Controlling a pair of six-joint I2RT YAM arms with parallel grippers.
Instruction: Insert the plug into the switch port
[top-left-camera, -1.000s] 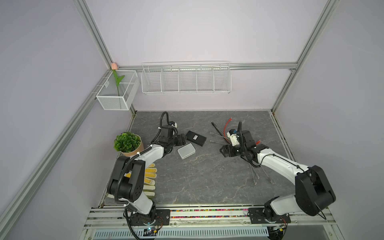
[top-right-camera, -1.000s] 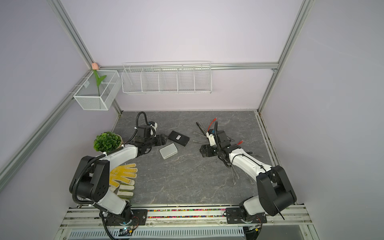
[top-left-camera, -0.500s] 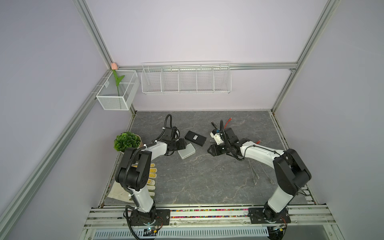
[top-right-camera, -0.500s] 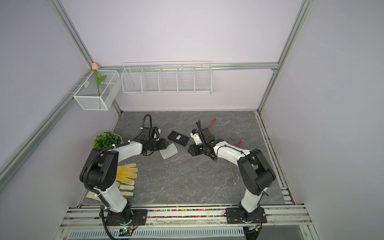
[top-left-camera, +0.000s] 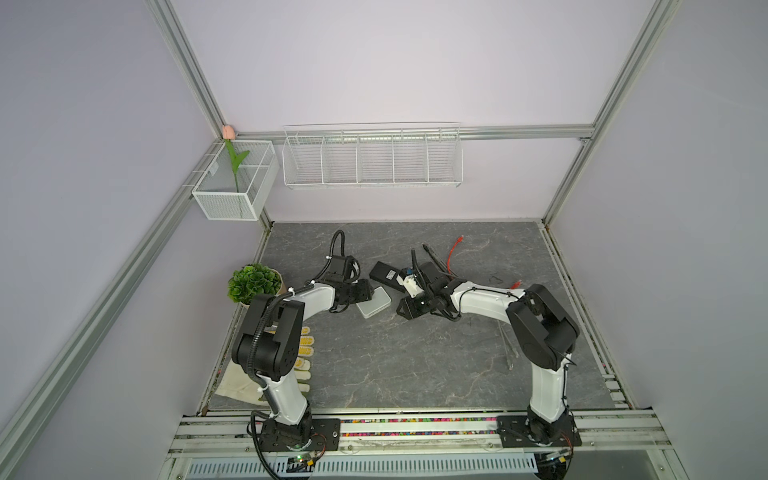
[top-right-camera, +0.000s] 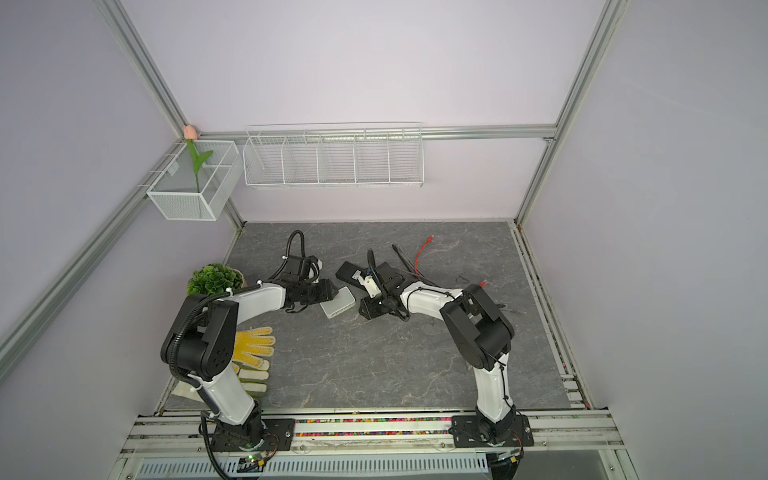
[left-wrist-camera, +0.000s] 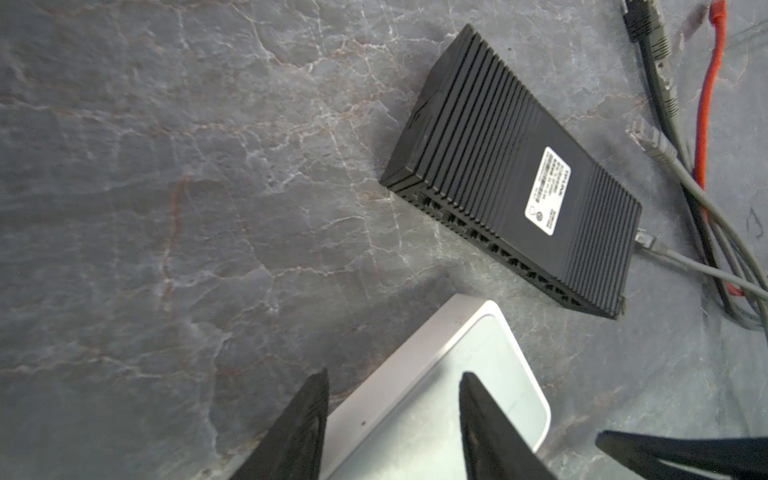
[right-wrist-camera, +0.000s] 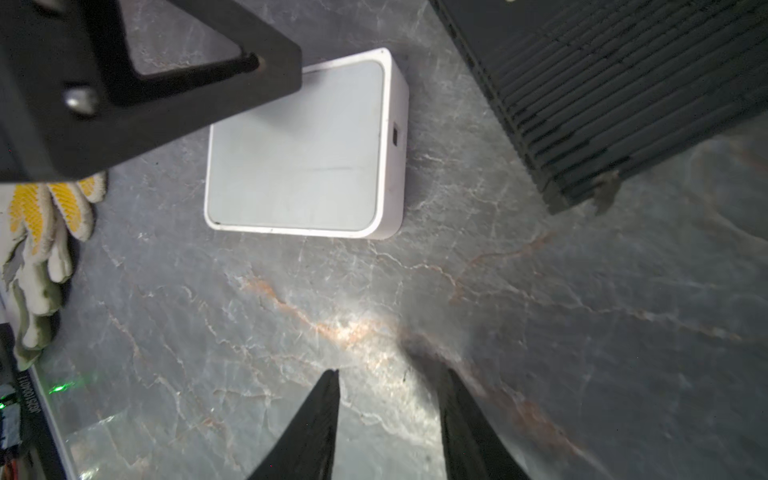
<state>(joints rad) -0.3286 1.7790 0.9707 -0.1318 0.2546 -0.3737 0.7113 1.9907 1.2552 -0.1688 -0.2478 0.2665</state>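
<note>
The black ribbed switch (left-wrist-camera: 519, 178) lies flat at mid-table, its row of ports along one long side; both top views show it (top-left-camera: 384, 274) (top-right-camera: 351, 272). Grey cables with clear plugs (left-wrist-camera: 642, 139) lie beyond it, apart from both grippers. A white box (right-wrist-camera: 299, 158) sits beside the switch (right-wrist-camera: 602, 83). My left gripper (left-wrist-camera: 392, 380) is open over the box's corner (left-wrist-camera: 478, 332), one finger beside its edge and one above its top. My right gripper (right-wrist-camera: 390, 374) is open over bare table with nothing between its fingers. They flank the box (top-left-camera: 374, 303) in both top views.
A red cable (top-left-camera: 453, 253) and a black cable (left-wrist-camera: 648, 37) lie among the grey ones behind the switch. Yellow-dotted gloves (top-right-camera: 253, 353) lie at the front left by a small potted plant (top-left-camera: 253, 284). Wire baskets (top-left-camera: 372, 160) hang on the back wall.
Both arms have swung in toward the middle. The left gripper came over the white box, the right one left the cables and passed the switch. Both pairs of jaws have narrowed.
</note>
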